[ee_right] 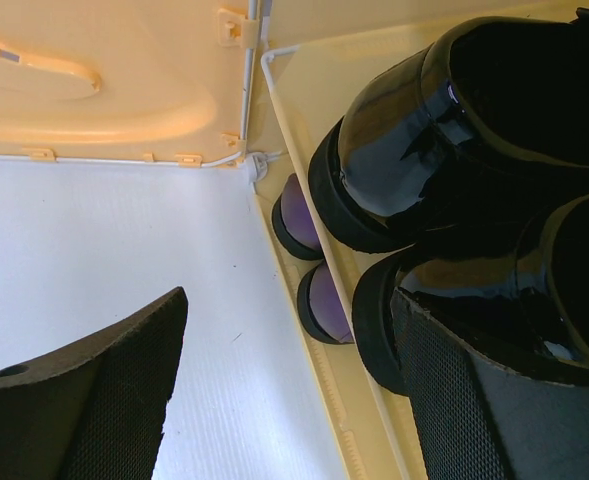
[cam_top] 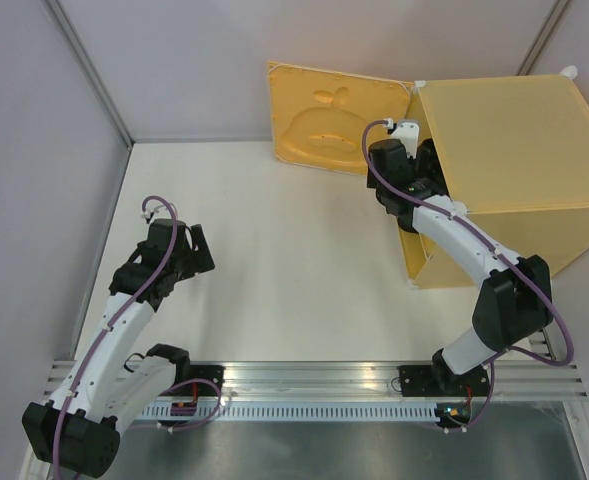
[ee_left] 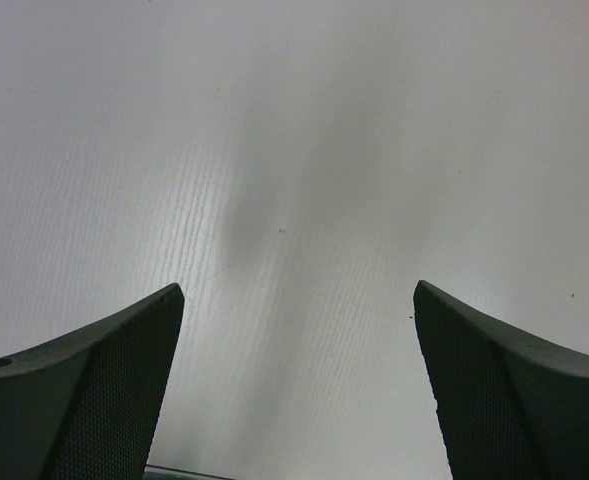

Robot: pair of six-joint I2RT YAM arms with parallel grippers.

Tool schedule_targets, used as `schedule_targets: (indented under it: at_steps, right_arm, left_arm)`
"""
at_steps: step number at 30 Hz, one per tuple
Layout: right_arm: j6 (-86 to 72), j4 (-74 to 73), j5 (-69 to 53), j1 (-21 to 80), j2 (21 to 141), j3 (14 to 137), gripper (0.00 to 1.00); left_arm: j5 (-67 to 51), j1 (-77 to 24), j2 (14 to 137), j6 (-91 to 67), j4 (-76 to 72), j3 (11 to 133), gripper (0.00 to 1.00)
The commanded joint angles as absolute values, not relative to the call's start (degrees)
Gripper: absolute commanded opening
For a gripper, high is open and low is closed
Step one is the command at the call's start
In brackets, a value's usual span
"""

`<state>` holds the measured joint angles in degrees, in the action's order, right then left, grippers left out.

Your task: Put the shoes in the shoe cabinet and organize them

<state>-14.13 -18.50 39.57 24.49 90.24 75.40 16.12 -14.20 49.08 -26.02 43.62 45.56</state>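
Observation:
The yellow-orange shoe cabinet (cam_top: 514, 150) stands at the back right with its door (cam_top: 334, 125) swung open to the left. In the right wrist view two glossy black shoes (ee_right: 424, 130) (ee_right: 474, 290) sit side by side on the cabinet's upper shelf (ee_right: 304, 110), heels outward. The heels of two purple shoes (ee_right: 299, 215) (ee_right: 326, 300) show on the level below. My right gripper (cam_top: 414, 168) is at the cabinet's opening, open and empty (ee_right: 286, 293), its right finger (ee_right: 494, 410) just in front of the nearer black shoe. My left gripper (cam_top: 196, 250) hovers open and empty over bare table (ee_left: 299, 285).
The white table (cam_top: 274, 260) is bounded by grey walls at the left and back. The open door's embossed inner face (ee_right: 124, 90) stands to the left of the right gripper. The metal rail (cam_top: 314, 380) with the arm bases runs along the near edge.

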Motion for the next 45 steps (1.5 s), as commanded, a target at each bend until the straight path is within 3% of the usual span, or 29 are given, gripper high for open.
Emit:
schedule_targets:
  at_steps: [1, 12, 20, 24, 33, 45]
  right_arm:
    - [-13.5, -19.4, 43.9, 23.4, 90.3, 78.0, 0.87]
    - [-15.3, -21.1, 44.7, 22.4, 91.1, 79.4, 0.87]
    - [-12.5, -16.7, 26.9, 23.4, 84.9, 77.3, 0.9]
    - [-11.2, -14.7, 25.3, 24.7, 84.0, 77.7, 0.91]
    - [-7.8, -9.7, 30.2, 27.2, 91.7, 81.7, 0.91]
    - [-4.2, -4.2, 46.3, 27.4, 100.9, 85.7, 0.91]
  left_arm:
    - [16.1, -13.9, 48.6, -24.4, 41.9, 45.4, 0.98]
    - [16.1, -13.9, 48.4, -24.5, 41.9, 45.4, 0.98]
    - [16.0, -13.9, 48.5, -24.5, 41.8, 45.3, 0.98]
    - [16.0, -13.9, 48.4, -24.4, 41.8, 45.3, 0.98]
    - [16.0, -13.9, 48.3, -24.5, 41.8, 45.3, 0.98]
    - [15.9, -13.9, 48.4, -24.4, 41.8, 45.3, 0.98]
